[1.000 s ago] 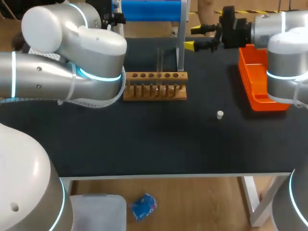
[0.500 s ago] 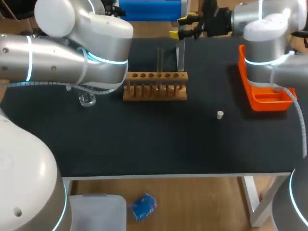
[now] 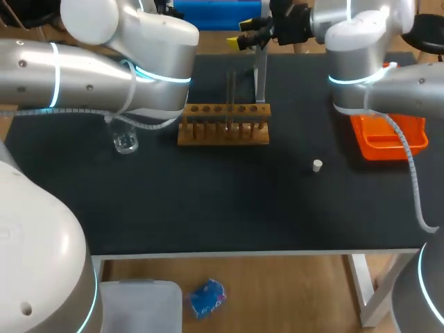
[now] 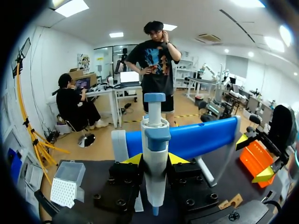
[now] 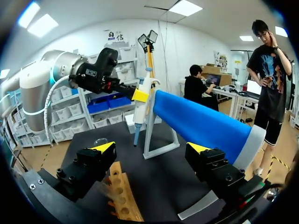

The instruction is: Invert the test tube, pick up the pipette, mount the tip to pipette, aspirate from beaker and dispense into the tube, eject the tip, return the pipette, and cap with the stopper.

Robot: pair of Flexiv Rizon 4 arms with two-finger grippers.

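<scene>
Left wrist view: pipette (image 4: pixel 154 154) clamped upright between the left fingers (image 4: pixel 132 160)!
Right fingers (image 5: pixel 103 147) gape wide with nothing in them, up behind the wooden rack (image 3: pixel 223 125); the pipette hangs beyond the rack's left end. Stopper (image 3: pixel 317 165) lies on the bench (image 3: pixel 229 201) right-front of the rack, beaker (image 3: pixel 125 142) off to its left.

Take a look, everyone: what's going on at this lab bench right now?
The left gripper is shut on the pipette and holds it upright above the table. The right gripper is open and empty, near the wooden rack. The beaker, the stopper and the orange tray sit on the table, with neither gripper touching them.
</scene>
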